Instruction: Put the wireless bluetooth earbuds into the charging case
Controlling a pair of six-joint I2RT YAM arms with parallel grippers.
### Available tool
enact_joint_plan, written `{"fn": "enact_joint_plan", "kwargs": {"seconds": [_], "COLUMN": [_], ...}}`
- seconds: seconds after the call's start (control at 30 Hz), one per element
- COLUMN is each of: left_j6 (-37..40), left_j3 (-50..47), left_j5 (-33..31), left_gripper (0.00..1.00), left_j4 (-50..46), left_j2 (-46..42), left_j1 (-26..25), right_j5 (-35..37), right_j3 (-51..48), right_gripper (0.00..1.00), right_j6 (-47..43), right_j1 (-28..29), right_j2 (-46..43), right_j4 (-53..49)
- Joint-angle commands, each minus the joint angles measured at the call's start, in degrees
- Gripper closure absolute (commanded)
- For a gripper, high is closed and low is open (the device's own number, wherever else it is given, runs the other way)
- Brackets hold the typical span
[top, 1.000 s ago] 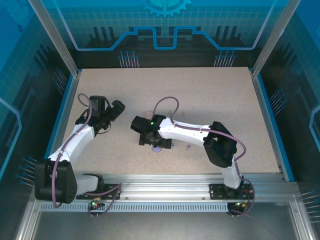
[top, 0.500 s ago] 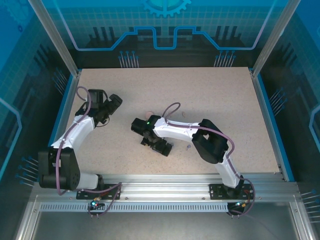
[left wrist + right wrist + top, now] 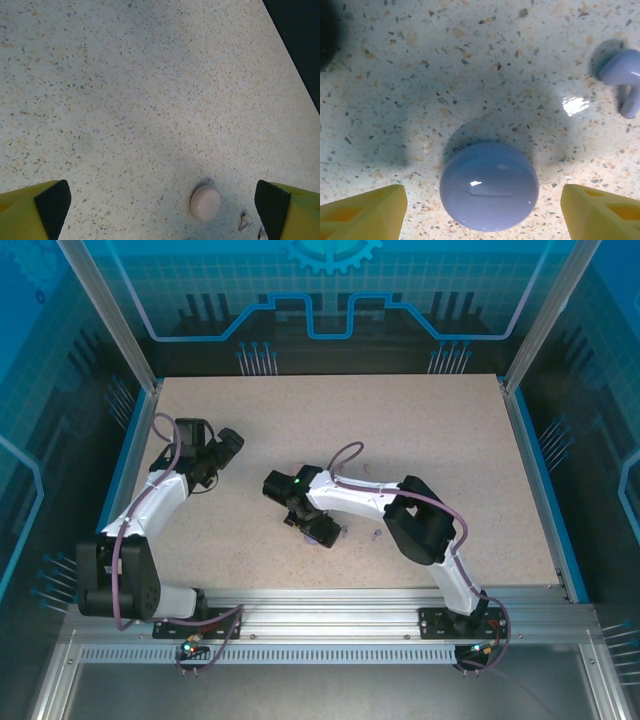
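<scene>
Two white robot arms work over a speckled beige surface (image 3: 420,440) inside a blue-walled enclosure. The right arm (image 3: 370,502) reaches in toward the middle of the surface and points its wrist straight down. The right jaws stand apart, one yellow finger (image 3: 362,212) on each side of a round, glossy lavender case (image 3: 489,186). There is a clear gap on both sides, so nothing is gripped yet. This straddling pose looks chosen to take the case by its sides and steady it.

The case sits flat on the surface with its domed lid shut, which suggests it has to be opened before anything can go in. A lavender earbud (image 3: 622,80) lies loose on the surface near the case, apart from it and outside the jaws. A dark rounded shape (image 3: 324,30) sits at the edge of the right wrist view, too cropped to identify.

The left arm (image 3: 160,502) is over the left side of the surface, well apart from the right arm, probably to leave it room. The left jaws are wide apart and hold nothing, hanging above bare surface. Ahead of them sits a closed pale pink case (image 3: 205,202), with pale earbuds (image 3: 244,222) lying just beside it. No earbud seen here is in a case.
</scene>
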Motion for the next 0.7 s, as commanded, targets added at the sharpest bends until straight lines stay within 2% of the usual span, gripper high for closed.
{"fn": "enact_joint_plan", "kwargs": {"seconds": [0.0,0.67], "left_j6": [0.2,-1.7], "left_j3": [2.0,0.7], "left_j5": [1.4,3.9], "left_gripper": [0.01,0.01], "left_j4": [0.9,1.3], "left_j2": [-0.5,-2.4], "left_j1": [0.8,0.8], "right_j5": [0.1,-1.3], "right_j3": [-0.1,-2.4], "right_gripper": [0.20,0.33], "right_j6": [-0.1,-2.8], "right_j1": [-0.7,-1.6], "right_j2": [1.8,3.1], "right_j4": [0.4,2.5]}}
